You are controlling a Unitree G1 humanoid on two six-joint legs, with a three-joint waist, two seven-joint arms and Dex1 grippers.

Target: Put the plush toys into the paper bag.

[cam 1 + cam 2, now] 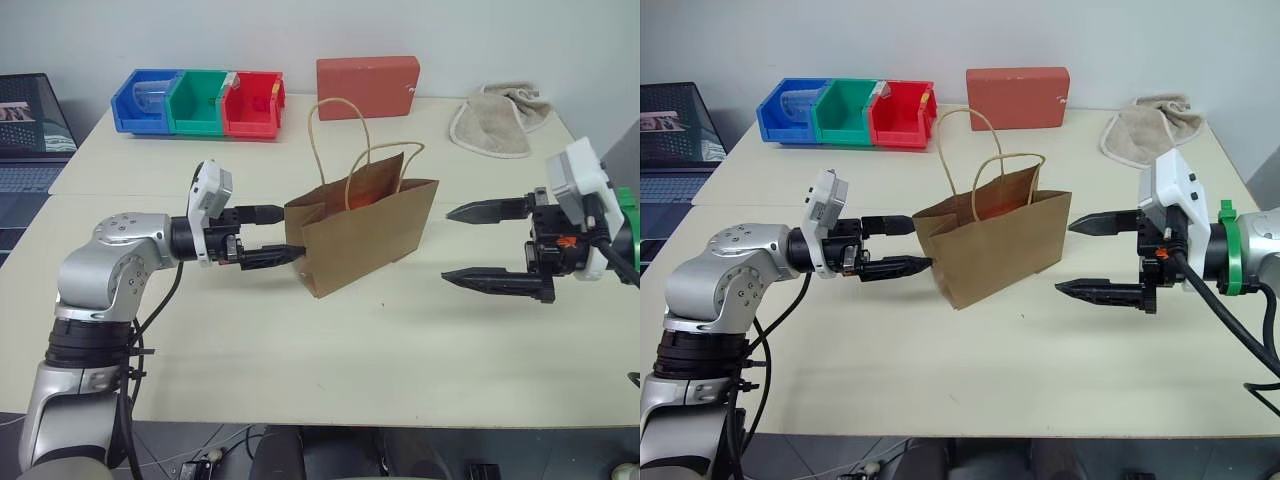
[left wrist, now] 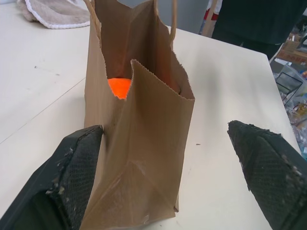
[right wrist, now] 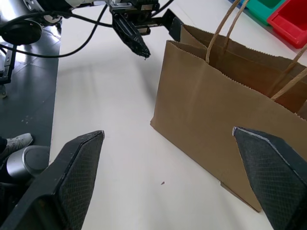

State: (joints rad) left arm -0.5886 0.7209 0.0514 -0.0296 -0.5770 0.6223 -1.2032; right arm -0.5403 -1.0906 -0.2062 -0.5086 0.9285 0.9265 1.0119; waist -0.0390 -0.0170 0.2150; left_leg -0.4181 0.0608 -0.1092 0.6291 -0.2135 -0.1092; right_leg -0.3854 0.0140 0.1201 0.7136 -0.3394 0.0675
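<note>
While flanking the paper bag [image 1: 365, 235], left gripper [image 1: 268, 235] spread at its end, right gripper [image 1: 492, 246] spread apart, clear. Orange carrot plush [image 2: 119, 87] already inside; likely steadying the bag upright on the worktop [image 1: 300, 360].

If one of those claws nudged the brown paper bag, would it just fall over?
Probably it would slide or tip: the paper bag stands tall on a narrow base. Its thin, creased walls would likely buckle inward. Something orange lies inside, which may steady it slightly.
</note>
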